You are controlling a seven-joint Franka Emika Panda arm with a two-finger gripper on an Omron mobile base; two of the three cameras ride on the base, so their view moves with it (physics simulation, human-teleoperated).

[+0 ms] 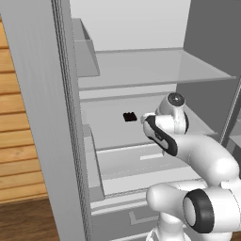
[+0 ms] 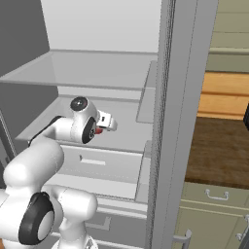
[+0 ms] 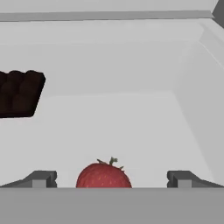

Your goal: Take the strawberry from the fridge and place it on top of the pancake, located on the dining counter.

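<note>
With the arm reaching into the open fridge (image 1: 141,70), I see the gripper (image 3: 111,178) level with the middle shelf (image 1: 108,127), jaws spread wide and holding nothing. In the hand view the strawberry (image 3: 104,176) sits on the shelf floor between the two fingertips (image 3: 42,178), clear of both, slightly nearer the one on the view's left. In the right base view a bit of its red shows just under the hand. A small dark chocolate bar (image 3: 18,93) lies further back on the same shelf, well apart from the berry.
</note>
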